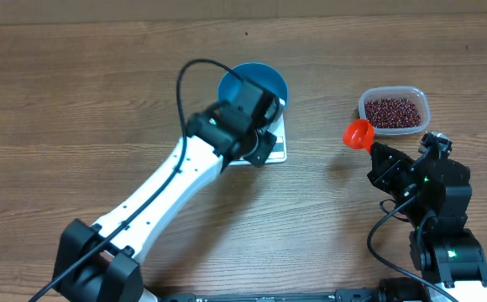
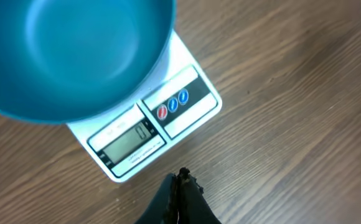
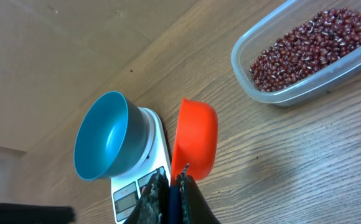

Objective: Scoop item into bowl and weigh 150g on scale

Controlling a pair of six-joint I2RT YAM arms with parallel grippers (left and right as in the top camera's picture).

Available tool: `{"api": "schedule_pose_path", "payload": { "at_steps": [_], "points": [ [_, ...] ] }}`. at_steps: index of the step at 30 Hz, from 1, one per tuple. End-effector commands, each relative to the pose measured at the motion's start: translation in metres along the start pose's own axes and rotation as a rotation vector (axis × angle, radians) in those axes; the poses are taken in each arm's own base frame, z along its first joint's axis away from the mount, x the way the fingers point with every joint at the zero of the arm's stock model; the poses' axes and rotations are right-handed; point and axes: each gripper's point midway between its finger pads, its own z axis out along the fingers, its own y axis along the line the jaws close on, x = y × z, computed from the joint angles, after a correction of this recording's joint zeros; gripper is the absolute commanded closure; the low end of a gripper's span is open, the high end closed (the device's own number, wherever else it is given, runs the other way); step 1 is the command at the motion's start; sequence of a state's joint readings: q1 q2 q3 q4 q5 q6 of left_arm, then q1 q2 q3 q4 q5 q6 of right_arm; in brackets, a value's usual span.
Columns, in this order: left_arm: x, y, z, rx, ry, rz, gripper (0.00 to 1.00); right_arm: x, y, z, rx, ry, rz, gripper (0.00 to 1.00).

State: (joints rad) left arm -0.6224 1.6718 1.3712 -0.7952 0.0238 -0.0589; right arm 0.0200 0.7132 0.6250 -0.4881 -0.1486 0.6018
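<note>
The blue bowl [image 1: 259,82] [image 2: 75,53] [image 3: 103,134] stands empty on the white scale [image 1: 277,144] [image 2: 168,124] [image 3: 150,163]. My left gripper [image 1: 263,153] [image 2: 179,177] is shut and holds nothing; it hovers just in front of the scale's display edge. The dark red beans [image 1: 392,111] [image 3: 311,43] lie in a clear tub [image 1: 421,102] [image 3: 246,74] at the right. My right gripper [image 1: 378,153] [image 3: 175,180] is shut on the blue handle of an orange scoop [image 1: 359,134] [image 3: 196,137], which hangs empty above the table just left of the tub.
The left arm [image 1: 159,197] stretches diagonally from the front left to the scale and hides part of it from above. A black cable [image 1: 185,80] loops over that arm beside the bowl. Bare wooden table [image 1: 75,101] lies all round.
</note>
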Motion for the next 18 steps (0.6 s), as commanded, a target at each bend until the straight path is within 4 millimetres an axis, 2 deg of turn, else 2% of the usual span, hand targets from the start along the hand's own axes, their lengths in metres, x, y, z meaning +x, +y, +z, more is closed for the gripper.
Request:
{"api": "schedule_pose_path", "payload": {
  "at_steps": [1,8,18],
  "points": [
    [0.014,0.008,0.017,-0.055,0.008,0.039,0.96,-0.017,0.01,-0.008,-0.017,-0.052,-0.015,0.96],
    [0.022,0.009,0.042,-0.054,0.003,0.039,0.96,-0.017,0.01,-0.008,-0.017,-0.052,-0.012,0.96],
    [0.022,0.012,0.074,-0.065,0.019,0.043,0.96,-0.017,0.01,-0.008,-0.018,-0.052,-0.012,0.96]
  ]
}}
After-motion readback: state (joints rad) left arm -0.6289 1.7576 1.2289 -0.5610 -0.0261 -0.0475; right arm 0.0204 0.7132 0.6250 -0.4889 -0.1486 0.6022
